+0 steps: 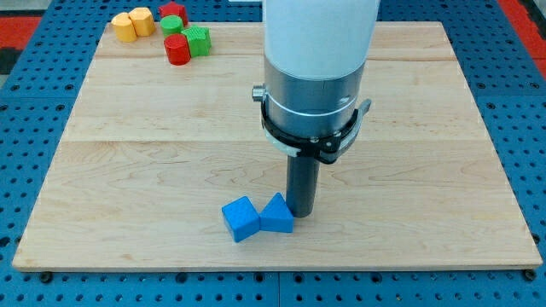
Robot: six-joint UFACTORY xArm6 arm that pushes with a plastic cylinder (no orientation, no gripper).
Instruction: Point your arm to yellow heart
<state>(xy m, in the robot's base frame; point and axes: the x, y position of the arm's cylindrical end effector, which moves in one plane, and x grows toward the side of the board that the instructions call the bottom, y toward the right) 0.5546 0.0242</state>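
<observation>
Resting just beside the blue triangular block [276, 215], the tip [300, 213], a bare rod with no end effector jaws, sits well apart from the yellow heart [125, 26] at the table's [426, 128] top-left; sweeping leftward risks dragging the blue cube [241, 219].

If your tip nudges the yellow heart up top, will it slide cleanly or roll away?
The yellow heart looks flat-bottomed and squat, so it probably slides, not rolls. It touches another yellow block, which would likely shift too. My tip sits far off, beside the blue blocks.
</observation>
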